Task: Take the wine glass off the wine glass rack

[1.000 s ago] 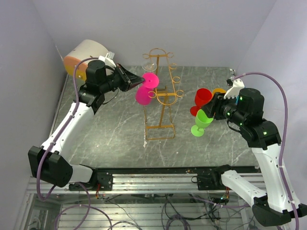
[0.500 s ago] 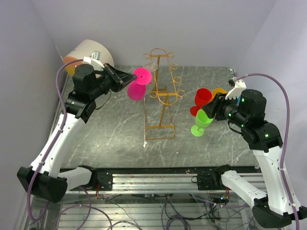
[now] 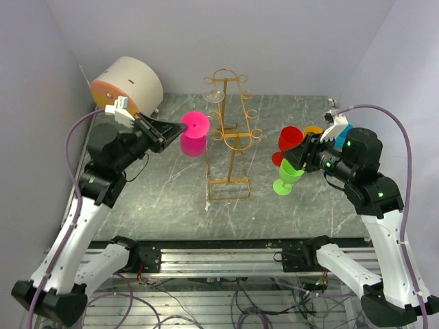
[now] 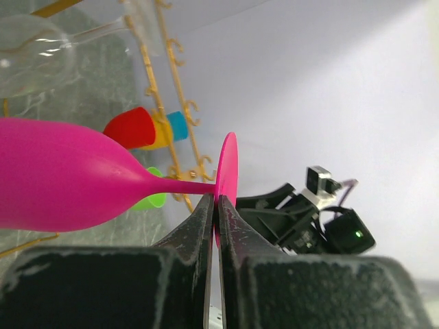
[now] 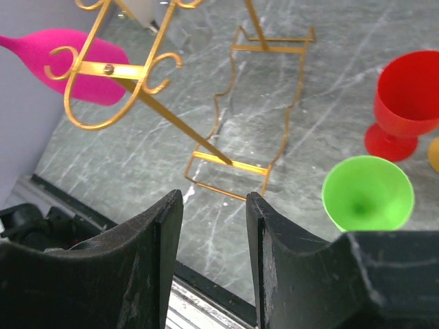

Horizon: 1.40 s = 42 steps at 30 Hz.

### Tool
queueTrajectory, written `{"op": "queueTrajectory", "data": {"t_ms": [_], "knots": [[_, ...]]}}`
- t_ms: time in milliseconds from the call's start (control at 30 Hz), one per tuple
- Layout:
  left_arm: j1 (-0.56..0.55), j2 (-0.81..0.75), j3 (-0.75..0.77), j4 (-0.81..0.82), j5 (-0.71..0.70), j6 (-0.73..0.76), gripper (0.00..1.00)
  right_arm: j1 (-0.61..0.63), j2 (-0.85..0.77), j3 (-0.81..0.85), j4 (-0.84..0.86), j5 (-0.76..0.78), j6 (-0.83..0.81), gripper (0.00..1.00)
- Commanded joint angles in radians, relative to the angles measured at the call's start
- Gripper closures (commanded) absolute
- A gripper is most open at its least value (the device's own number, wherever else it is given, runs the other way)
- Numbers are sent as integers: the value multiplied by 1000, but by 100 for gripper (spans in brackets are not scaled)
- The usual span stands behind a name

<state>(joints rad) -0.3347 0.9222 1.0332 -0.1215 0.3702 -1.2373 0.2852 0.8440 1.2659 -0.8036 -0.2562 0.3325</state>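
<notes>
The golden wire wine glass rack (image 3: 230, 140) stands mid-table; it also shows in the right wrist view (image 5: 233, 164) and the left wrist view (image 4: 180, 89). My left gripper (image 3: 175, 129) is shut on the round foot of a pink wine glass (image 3: 194, 134), held in the air left of the rack and apart from it. In the left wrist view my gripper (image 4: 215, 204) pinches the foot's edge, the pink glass (image 4: 62, 185) lying sideways. A clear glass (image 3: 215, 96) still hangs on the rack. My right gripper (image 5: 214, 205) is open and empty, right of the rack.
A green glass (image 3: 288, 175) and a red glass (image 3: 290, 139) stand right of the rack, close under my right gripper (image 3: 298, 159). An orange glass (image 3: 313, 129) stands behind them. A big beige drum (image 3: 128, 82) lies at the back left corner. Walls close off three sides.
My left arm has drawn back to the left and toward the near side, carrying the pink glass away from the rack. The right arm has barely moved.
</notes>
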Motion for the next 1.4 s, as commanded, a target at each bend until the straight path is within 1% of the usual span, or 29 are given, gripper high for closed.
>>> {"op": "queueTrajectory", "data": {"t_ms": [0,133,200,267,333,467,533,567,667,800,933,1000,1133,1367], "knots": [[5,-132,28,0,7,34,88,-4,-8,11,82,-163,22,58],[6,-267,-1,-13,11,6,87,-3,1,-11,173,-361,67,58],[5,-321,-32,25,28,-37,87,-3,5,-33,250,-486,112,58],[5,-362,-67,85,51,-93,87,-3,5,-63,362,-607,177,57],[5,-392,-108,178,86,-155,88,-3,8,-100,520,-705,258,54],[5,-428,-176,334,146,-265,89,-1,23,-146,808,-841,451,48],[5,-437,-199,396,168,-299,89,5,35,-160,946,-863,556,44],[5,-440,-204,415,175,-309,89,9,43,-161,992,-863,572,42],[5,-449,-210,491,191,-344,89,33,81,-151,1029,-851,593,40],[6,-457,-196,580,202,-389,90,107,130,-158,1077,-823,607,40],[5,-464,-136,541,216,-366,90,198,169,-128,1064,-770,559,39],[5,-472,-116,516,218,-348,90,270,195,-101,1040,-737,520,40],[5,-485,-112,512,216,-349,90,310,235,-66,1024,-725,483,40],[5,-495,-144,561,203,-380,90,325,249,-94,1212,-754,550,40]]}}
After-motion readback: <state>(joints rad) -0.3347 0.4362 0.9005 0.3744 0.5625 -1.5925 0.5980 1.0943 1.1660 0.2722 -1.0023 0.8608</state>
